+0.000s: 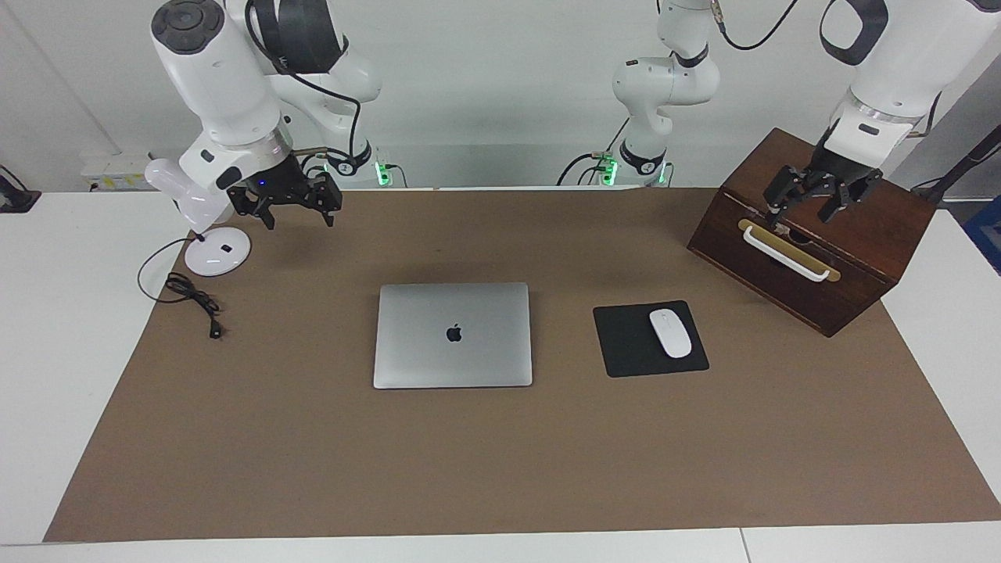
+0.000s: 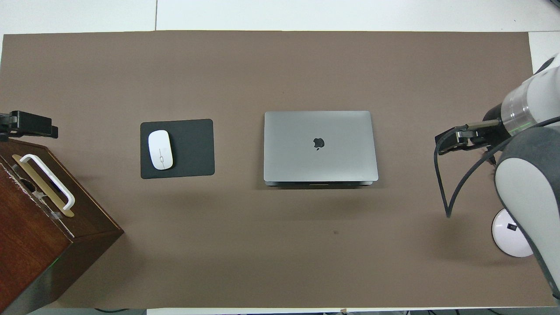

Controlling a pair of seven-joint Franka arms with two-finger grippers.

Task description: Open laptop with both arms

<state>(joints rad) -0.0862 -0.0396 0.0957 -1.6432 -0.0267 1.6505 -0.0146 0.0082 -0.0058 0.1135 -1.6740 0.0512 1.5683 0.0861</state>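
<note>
We note two arms, the right arm and the left arm, both with glossy white rounded shells and dark grey joint caps. Black cables loop along each arm. A bright metal ring sits at each wrist. The right gripper and left gripper are small, black and angular. Green lights glow at both bases.

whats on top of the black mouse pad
A white oval computer mouse rests on the flat black rectangular mouse pad, toward its edge nearest the wooden box. The pad surface beneath the mouse is covered.
</note>
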